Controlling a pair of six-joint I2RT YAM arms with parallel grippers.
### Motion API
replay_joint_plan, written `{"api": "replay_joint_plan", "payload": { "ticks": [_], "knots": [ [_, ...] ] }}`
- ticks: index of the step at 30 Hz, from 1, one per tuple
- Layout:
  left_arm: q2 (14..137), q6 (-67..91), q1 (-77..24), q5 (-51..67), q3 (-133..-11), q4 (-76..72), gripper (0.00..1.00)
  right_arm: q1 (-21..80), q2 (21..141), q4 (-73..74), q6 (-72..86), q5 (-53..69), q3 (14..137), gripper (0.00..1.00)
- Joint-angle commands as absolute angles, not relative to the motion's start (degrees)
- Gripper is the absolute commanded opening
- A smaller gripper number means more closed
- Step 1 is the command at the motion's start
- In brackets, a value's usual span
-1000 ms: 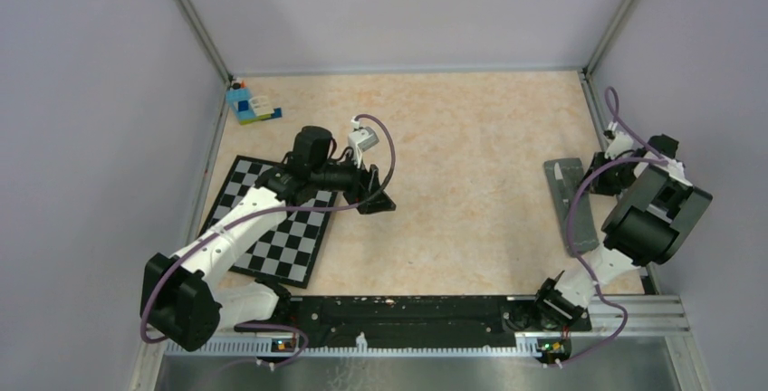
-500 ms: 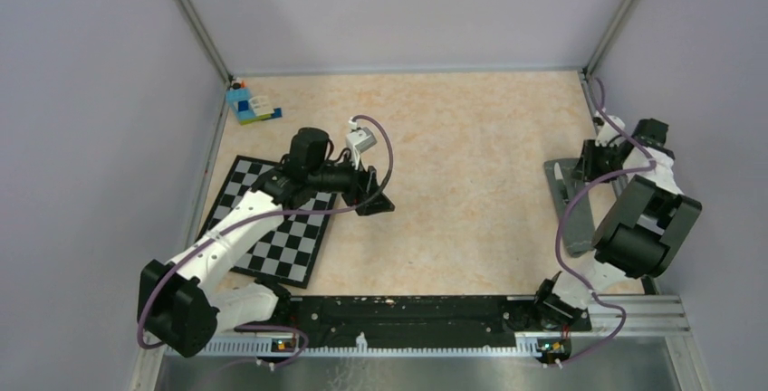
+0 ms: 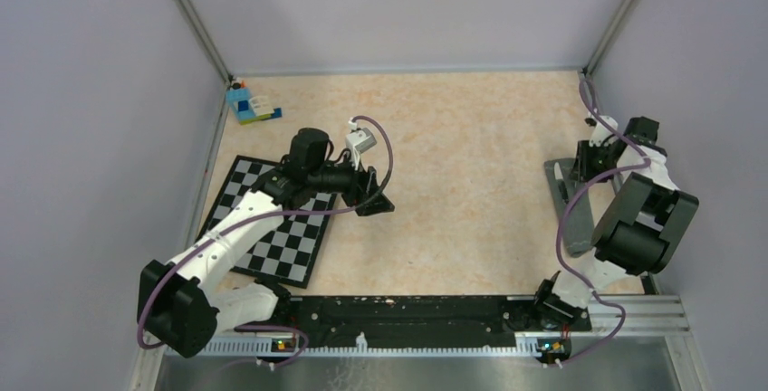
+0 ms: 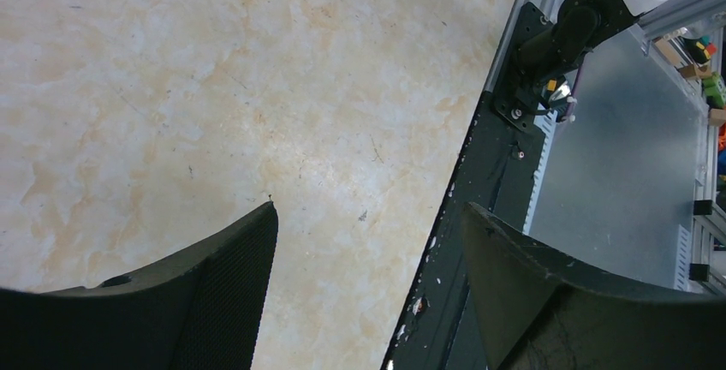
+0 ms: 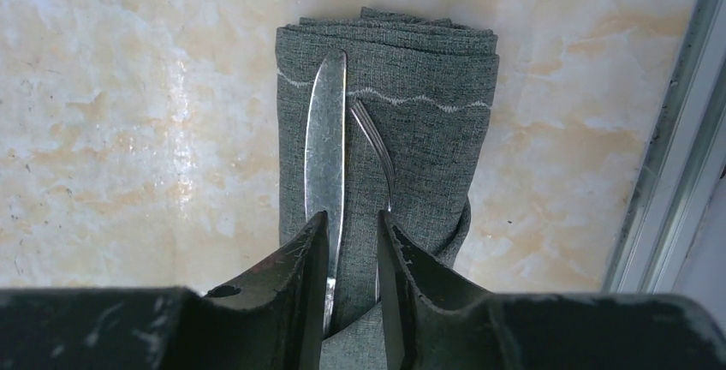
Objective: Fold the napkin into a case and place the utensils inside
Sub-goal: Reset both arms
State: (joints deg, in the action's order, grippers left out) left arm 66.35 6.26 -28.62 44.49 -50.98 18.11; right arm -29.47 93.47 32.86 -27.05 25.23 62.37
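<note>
Near left, a black-and-white checkered mat (image 3: pixel 290 246) lies under the left arm. Just beyond it the left claw (image 4: pixel 370 211) hangs wide apart and empty over the marbled beige bench (image 4: pixel 171 87). Far right, the dark grey cloth napkin, already folded into a narrow case (image 5: pixel 428 147), carries the silver table knife (image 5: pixel 325 147) and silver fork (image 5: pixel 374 143) lengthwise. The right claw (image 5: pixel 353 220), narrowly apart, hovers unclamped over the napkin between the knife and fork. Only withdrawal seems left. Since the earlier frame this claw has parted and shifted farther along the case.
</note>
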Motion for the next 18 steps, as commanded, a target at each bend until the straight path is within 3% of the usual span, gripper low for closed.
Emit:
{"api": "replay_joint_plan", "payload": {
  "ticks": [1,18],
  "knots": [
    [65.8,5.2,-28.7,44.6,-51.1,16.9,0.82,-29.5,96.3,32.6,-28.1,25.4,66.1,0.26],
    [67.2,5.4,-27.5,45.4,-50.7,16.5,0.82,-29.6,104.7,34.8,-29.2,24.8,72.5,0.06]
  ]
}}
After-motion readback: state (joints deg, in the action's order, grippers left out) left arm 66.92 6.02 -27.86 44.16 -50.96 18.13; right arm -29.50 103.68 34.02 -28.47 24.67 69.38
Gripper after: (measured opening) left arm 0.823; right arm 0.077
